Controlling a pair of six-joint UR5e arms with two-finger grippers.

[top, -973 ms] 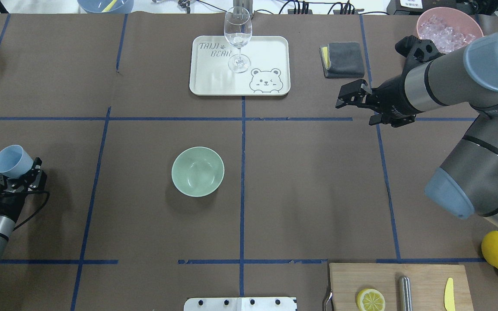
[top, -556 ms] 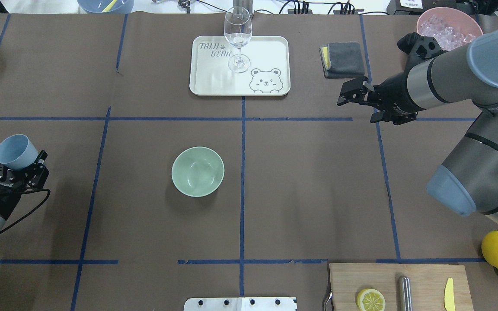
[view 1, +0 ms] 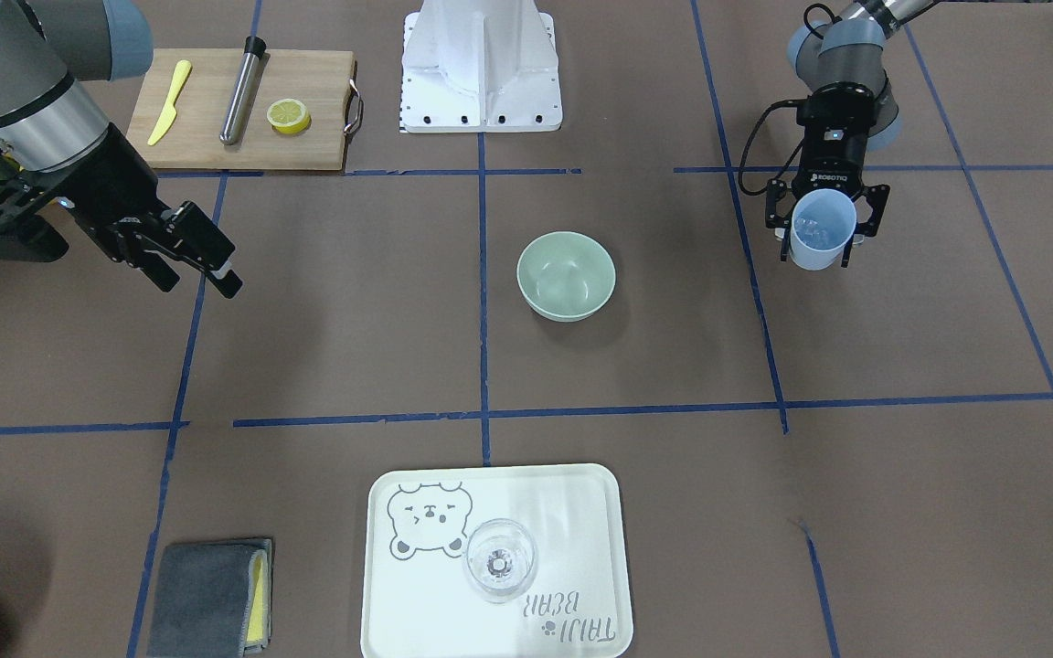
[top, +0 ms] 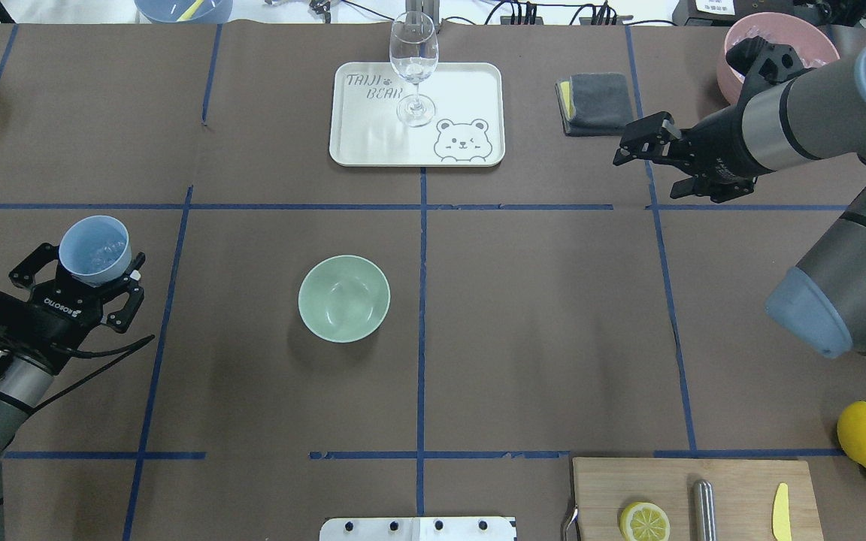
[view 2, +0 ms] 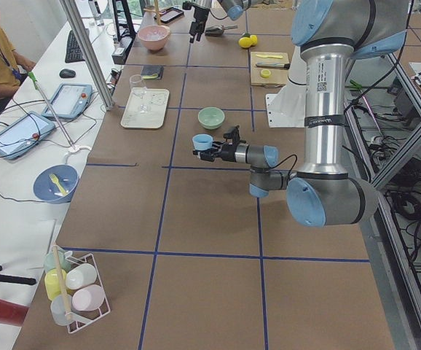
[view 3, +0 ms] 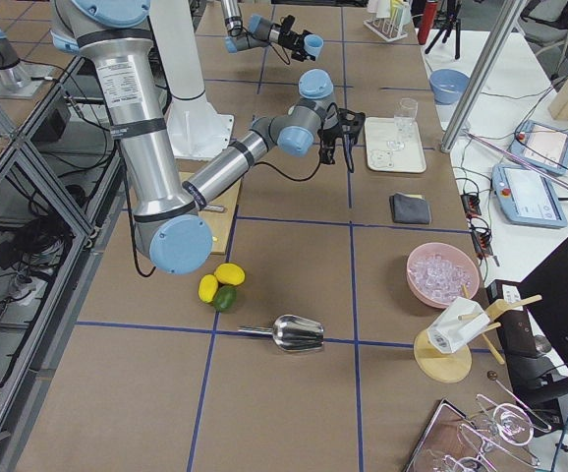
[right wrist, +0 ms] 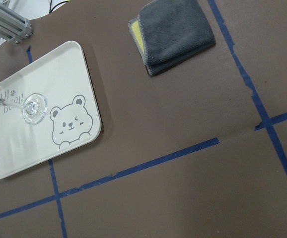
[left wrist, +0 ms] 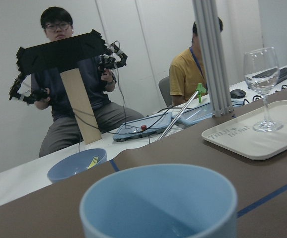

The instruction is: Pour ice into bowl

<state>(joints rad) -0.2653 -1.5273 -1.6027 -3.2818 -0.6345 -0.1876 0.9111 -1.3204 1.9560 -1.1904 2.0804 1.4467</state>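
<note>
**Q:** What is the left hand (top: pixel 86 264) holding, and where is the ice?

**A:** Its two fingers are closed on the wall of a blue cup (top: pixel 95 248), well below the rim. The cup is upright, mouth up. A few glassy pieces of ice (view 1: pixel 815 236) show faintly at the bottom. The mint-green bowl (top: pixel 343 298) sits on the surface (top: pixel 538 338) well off to that hand's right, a little nearer the robot, and looks empty.

**Q:** How will the load handle?

**A:** The cup looks light, stiff and smooth, so a grip on the mid wall seems right. Ice is hard and slippery. My guess is that it will slide out in a rush once the cup tips, and it may bounce off the rim. The bowl looks light too, so a knock could make it skid.

**Q:** Is anything in the way?

**A:** Only a blue tape line (top: pixel 170 300) lies between the cup and the bowl. Beyond the bowl, further from the hand, a tray (top: pixel 373 143) carries a fragile wine glass (top: pixel 413 68). The right hand (view 1: pixel 202 274) hangs far off with its fingers spread and holds nothing. A grey cloth (top: pixel 598 101) lies just beside it, and a pink container (top: pixel 734 71) stands behind it
</note>
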